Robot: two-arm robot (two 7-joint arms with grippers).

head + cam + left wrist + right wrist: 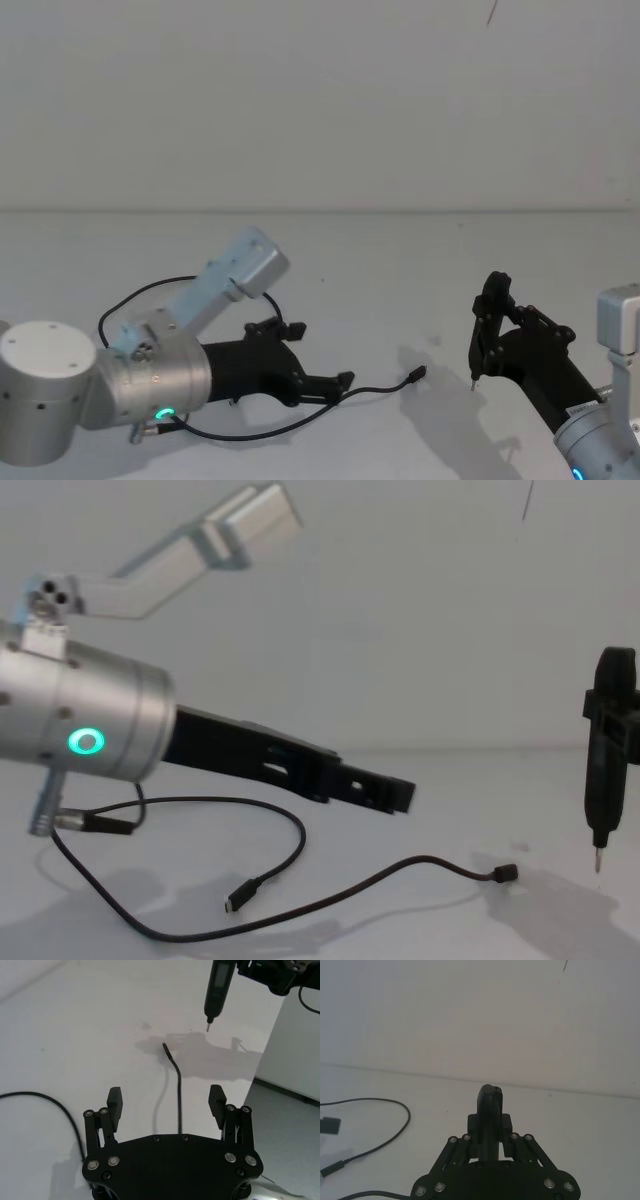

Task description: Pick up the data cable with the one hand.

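Left arm's wrist, a thick brushed-silver cylinder [100, 720] with a glowing green ring [86, 742], sits large at the left of the chest view. From it the left hand [166, 1095] reaches forward and low over the surface [400, 280], which is white, matte and smooth. The hand is black, flat and angular, made of plate links studded with small silver screw heads. Its two blocky fingers [115, 1101] are spread wide and grip nothing. The data cable [380, 872] is thin, black and limp, and lies on the surface in loose curves. One stretch passes under the palm and runs out between the open fingers, touching neither, to a small black plug [165, 1047] just ahead of the fingertips. A pale shadow line follows beside it. The rest loops back round the left arm, and the other plug [237, 900] lies near the front edge below the hand. To the right, the right hand [490, 1127], of the same black linkage build, is closed on a slim black pen-shaped tool [603, 760]. The tool is held upright, its fine metal tip [598, 858] pointing down just above the surface, near the cable's far plug but apart from it.
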